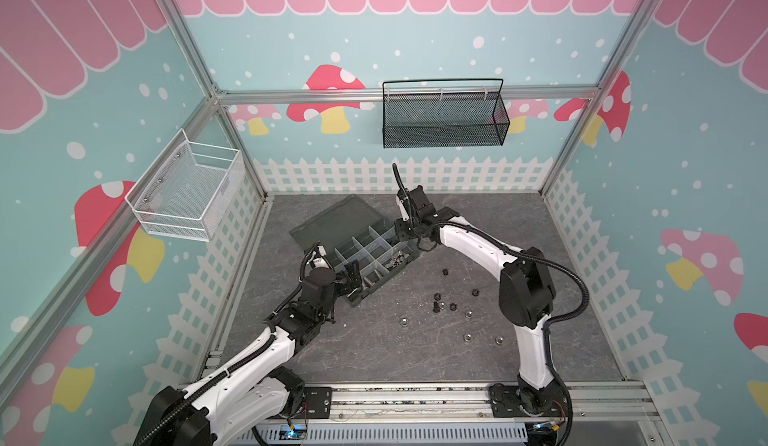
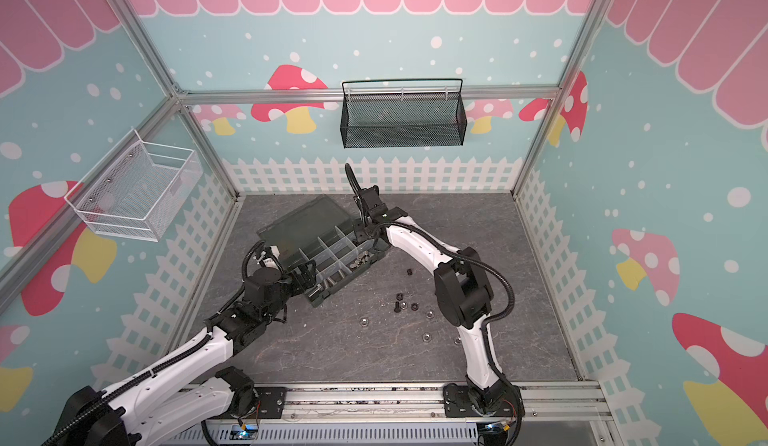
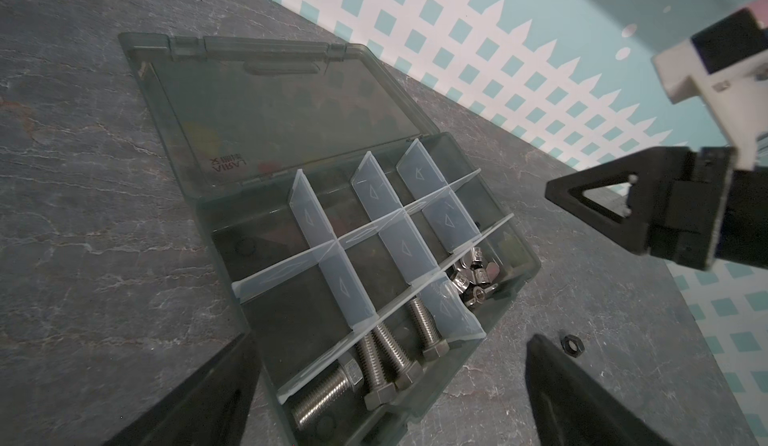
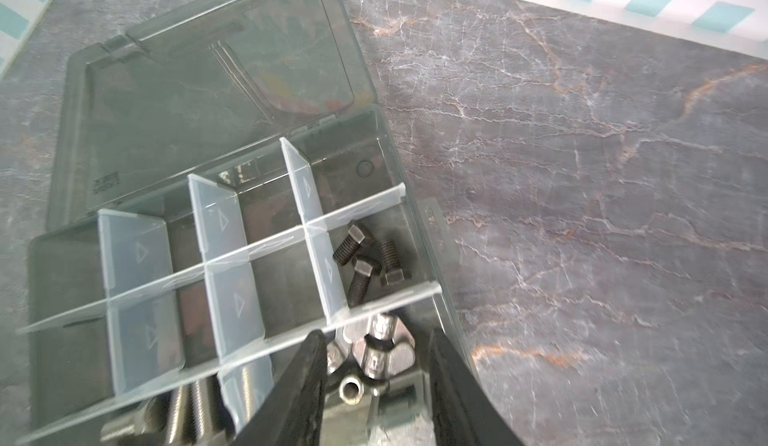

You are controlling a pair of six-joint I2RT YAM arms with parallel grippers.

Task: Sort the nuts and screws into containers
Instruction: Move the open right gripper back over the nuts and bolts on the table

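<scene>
The containers [image 3: 332, 257] are sitting as compartments of a smoky grey, see-through plastic organiser box, split up by pale, frosted dividers. The box is lying at an angle toward the back of the grey, marble-veined desk [image 1: 374, 352], with its flat hinged lid [image 3: 270, 111] lying open beside it on the desk.

The left gripper [image 3: 390, 338] is hovering at the near end of the box with its black wedge-shaped fingers spread wide and nothing between them. The right gripper [image 4: 376, 340] is dipping into an end compartment, its fingers parted partway. Silver winged nuts [image 4: 374, 352] are lying in the gap, and I am not seeing either finger pinching one.

The silver screws [image 3: 386, 356], shiny and coarsely threaded with hex heads, are lying side by side in the compartment next to the winged nuts. Three short black screws [image 4: 365, 261] are resting in the neighbouring compartment across one divider.

Out on the open desk, to the right of the box, small black nuts [image 1: 436, 297] and shiny silver nuts [image 1: 402, 322] are lying scattered and apart.
</scene>
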